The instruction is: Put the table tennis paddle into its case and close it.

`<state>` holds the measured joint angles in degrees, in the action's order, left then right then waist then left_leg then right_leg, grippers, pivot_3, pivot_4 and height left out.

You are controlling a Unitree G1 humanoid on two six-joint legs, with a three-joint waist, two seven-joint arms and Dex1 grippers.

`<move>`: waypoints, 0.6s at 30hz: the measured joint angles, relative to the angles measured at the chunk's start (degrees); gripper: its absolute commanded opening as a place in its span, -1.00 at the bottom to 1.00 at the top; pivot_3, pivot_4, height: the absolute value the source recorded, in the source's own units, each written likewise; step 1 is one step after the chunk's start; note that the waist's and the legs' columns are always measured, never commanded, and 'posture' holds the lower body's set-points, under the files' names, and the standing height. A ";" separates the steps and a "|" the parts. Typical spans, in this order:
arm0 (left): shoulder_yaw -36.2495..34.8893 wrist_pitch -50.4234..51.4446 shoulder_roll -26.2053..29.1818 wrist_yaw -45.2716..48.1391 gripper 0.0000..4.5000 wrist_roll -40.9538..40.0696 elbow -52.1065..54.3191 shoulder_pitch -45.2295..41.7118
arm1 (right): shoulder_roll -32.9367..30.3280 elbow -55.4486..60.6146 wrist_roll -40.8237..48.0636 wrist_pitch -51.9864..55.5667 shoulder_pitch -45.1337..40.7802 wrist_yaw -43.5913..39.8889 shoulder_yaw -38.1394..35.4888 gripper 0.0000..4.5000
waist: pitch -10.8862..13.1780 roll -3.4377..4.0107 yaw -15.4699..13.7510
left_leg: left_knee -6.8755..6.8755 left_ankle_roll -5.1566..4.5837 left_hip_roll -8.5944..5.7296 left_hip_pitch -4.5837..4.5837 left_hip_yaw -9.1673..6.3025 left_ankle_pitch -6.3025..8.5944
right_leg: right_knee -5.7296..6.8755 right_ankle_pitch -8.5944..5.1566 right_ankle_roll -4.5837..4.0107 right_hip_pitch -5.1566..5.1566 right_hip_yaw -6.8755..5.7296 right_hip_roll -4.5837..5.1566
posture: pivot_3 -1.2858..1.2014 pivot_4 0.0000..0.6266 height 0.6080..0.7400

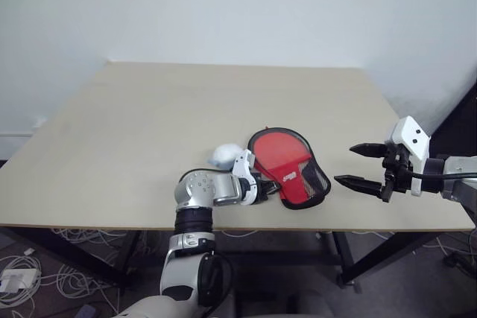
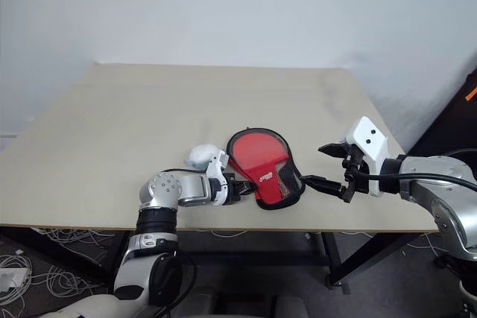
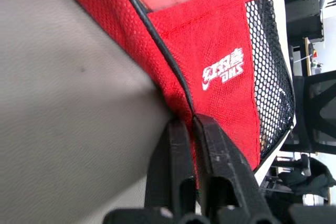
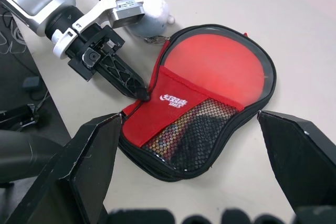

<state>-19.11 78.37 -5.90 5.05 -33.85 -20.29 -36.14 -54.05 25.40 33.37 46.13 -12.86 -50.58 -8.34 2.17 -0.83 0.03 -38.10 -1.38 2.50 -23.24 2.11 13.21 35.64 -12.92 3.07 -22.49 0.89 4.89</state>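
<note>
Both head views look down over the table [image 1: 149,132], while each wrist view faces the case [image 4: 210,103] close up.

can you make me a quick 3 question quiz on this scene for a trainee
1. True or false: the left gripper is shut on the edge of the case.
2. What lies on the table just behind the left gripper: A) a white roundish lump, B) a blue cup, C) a book?
3. How do the jaws of the right gripper stand, and does it touch the case?

Key
1. True: its black fingers pinch the red fabric edge near the white logo.
2. A, the white roundish lump.
3. Open wide; it hovers to the right of the case, apart from it.
</note>
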 measured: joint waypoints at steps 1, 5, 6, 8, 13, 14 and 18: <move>0.09 0.07 0.20 0.02 -0.99 0.00 -0.22 -0.13 | 0.17 0.00 0.09 0.13 0.00 0.11 0.00 1.00 | -0.01 -0.02 0.03 | 0.03 0.00 0.00 0.08 0.01 0.00 | 0.00 0.00 0.00 0.03 0.00 0.00 | 0.03 -1.00 1.00; 1.74 0.05 1.77 1.27 -0.99 -0.01 -0.74 -0.29 | 0.49 0.09 0.35 0.29 -0.12 0.50 0.00 1.00 | -0.01 -0.06 0.43 | 0.22 0.11 0.02 0.46 0.07 0.07 | -0.07 -0.04 0.02 0.21 0.01 0.03 | 0.03 -1.00 1.00; 2.31 0.11 2.23 1.70 -0.99 -0.02 -0.63 -0.32 | 0.50 0.10 0.35 0.31 -0.14 0.53 0.00 1.00 | -0.02 -0.07 0.57 | 0.23 0.12 0.02 0.47 0.07 0.07 | -0.07 -0.04 0.02 0.21 0.01 0.03 | 0.03 -1.00 1.00; 2.89 1.11 3.21 2.60 -0.99 -0.15 0.35 -0.29 | 0.63 0.14 0.35 0.31 -0.16 0.60 0.01 1.00 | 0.00 -0.08 1.01 | 0.24 0.12 0.02 0.45 0.08 0.07 | -0.06 -0.04 0.02 0.19 0.01 0.03 | 0.03 -1.00 1.00; 5.14 10.67 7.09 5.27 -0.99 -3.12 5.86 -0.08 | 0.88 0.14 0.34 0.31 -0.19 0.81 0.10 1.00 | 0.05 -0.06 1.30 | 0.27 0.09 0.02 0.15 0.04 0.05 | 0.00 -0.08 0.07 0.02 0.02 0.01 | 0.03 -1.00 1.00; 6.83 12.03 8.87 6.23 -0.99 -5.03 7.00 0.15 | 0.94 0.14 0.32 0.31 -0.26 0.86 0.17 1.00 | 0.07 -0.05 1.29 | 0.27 0.09 0.02 0.07 0.03 0.05 | 0.01 -0.08 0.08 -0.05 0.02 0.00 | 0.03 -1.00 1.00; 13.51 13.70 16.73 8.94 -0.99 -13.11 10.75 1.73 | 1.11 0.05 0.30 0.29 -0.52 1.10 0.40 1.00 | 0.10 0.00 1.28 | 0.19 -0.11 0.02 -0.32 0.04 -0.08 | 0.09 -0.06 0.06 -0.41 0.05 -0.01 | 0.03 -1.00 1.00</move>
<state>-5.60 92.07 10.83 13.99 -46.96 -9.54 -34.41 -52.94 25.44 33.67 46.43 -13.38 -49.48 -7.94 2.27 -0.83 1.31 -37.92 -1.49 2.52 -23.56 2.15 13.13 35.73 -12.98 3.13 -22.89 0.94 4.88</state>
